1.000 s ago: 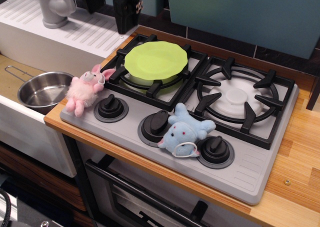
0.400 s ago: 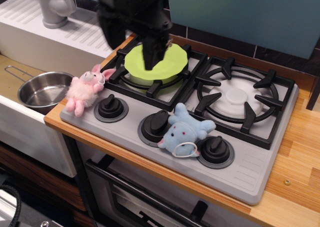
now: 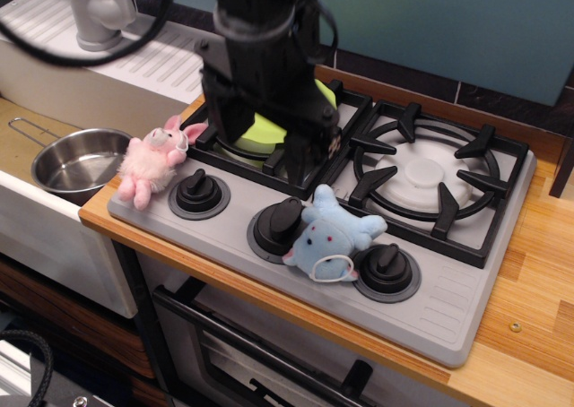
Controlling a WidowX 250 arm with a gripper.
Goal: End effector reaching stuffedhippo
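While hanging over the rear-left burner, end effector blocks most of green plate beneath; black jaws point down toward the grate, blurred but wide apart. Stuffedhippo lies on grey stove top, between middle knob and right knob, touching both, muzzle toward the front edge, just in front of the jaws but apart from them. Pink plush pig sits at the stove's left edge beside left knob. Steel pot rests in sink further left, grey faucet behind. Right burner bare. Wooden bench carries the stove.
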